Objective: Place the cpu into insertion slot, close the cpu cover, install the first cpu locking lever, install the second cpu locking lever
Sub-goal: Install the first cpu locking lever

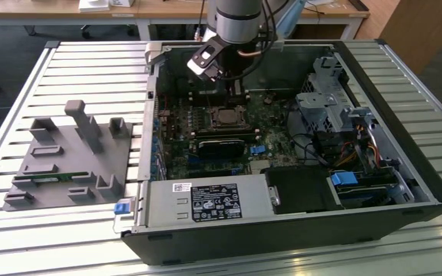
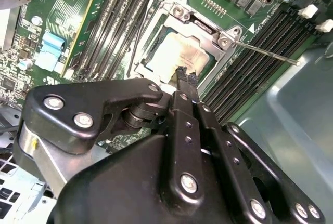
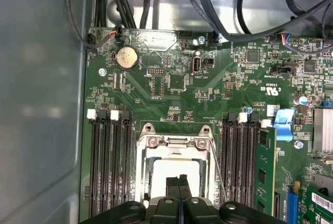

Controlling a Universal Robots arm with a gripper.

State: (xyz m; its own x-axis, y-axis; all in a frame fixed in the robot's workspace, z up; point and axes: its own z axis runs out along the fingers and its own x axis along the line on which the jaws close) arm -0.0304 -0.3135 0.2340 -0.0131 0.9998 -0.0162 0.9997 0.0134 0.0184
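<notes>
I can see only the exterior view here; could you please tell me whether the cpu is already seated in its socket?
Observer: Yes. In both wrist views the cpu lies in the socket, pale top up.
Operator: Thank you. Is the cpu cover down over it?
Observer: It looks down. In the first wrist view the cpu cover frames the cpu, whose top shows through its window.
Operator: And the gripper?
Observer: In the second wrist view the gripper is shut and empty, with its tip over the cpu. I cannot tell whether it touches.

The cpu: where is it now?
In the first wrist view the cpu lies on the motherboard, framed by the cpu cover, between the memory slots, at the gripper.
</notes>
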